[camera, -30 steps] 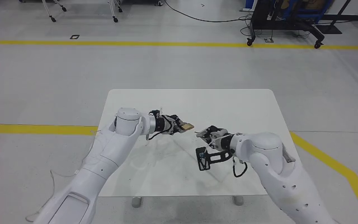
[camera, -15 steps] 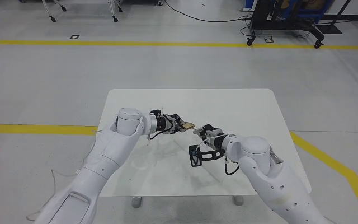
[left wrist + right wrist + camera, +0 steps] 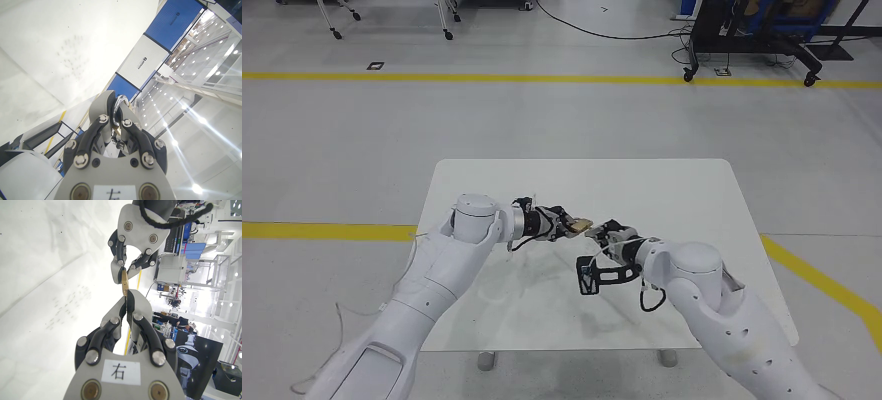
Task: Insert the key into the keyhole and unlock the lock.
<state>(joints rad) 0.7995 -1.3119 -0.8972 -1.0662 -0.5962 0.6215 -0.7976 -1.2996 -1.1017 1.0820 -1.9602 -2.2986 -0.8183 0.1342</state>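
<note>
A small brass padlock (image 3: 579, 225) hangs above the middle of the white table (image 3: 682, 190), with my left gripper (image 3: 567, 224) shut on it. In the left wrist view its silver shackle (image 3: 115, 111) sticks out between the fingers (image 3: 103, 106). My right gripper (image 3: 595, 232) faces it, tip to tip. In the right wrist view the right gripper (image 3: 126, 293) is shut, its tips against the lower end of the padlock (image 3: 125, 284) held by the left gripper (image 3: 123, 276). The key is pinched between the right pads and almost wholly hidden.
Both grippers are held above the table, not on it. A black bracket and cable (image 3: 592, 275) hang under the right wrist. The tabletop shows faint scuff marks (image 3: 70, 306). A yellow floor line (image 3: 322, 230) runs beside the table.
My right gripper has moved left, closing the gap until its tips meet the padlock. The left gripper with the padlock has barely shifted.
</note>
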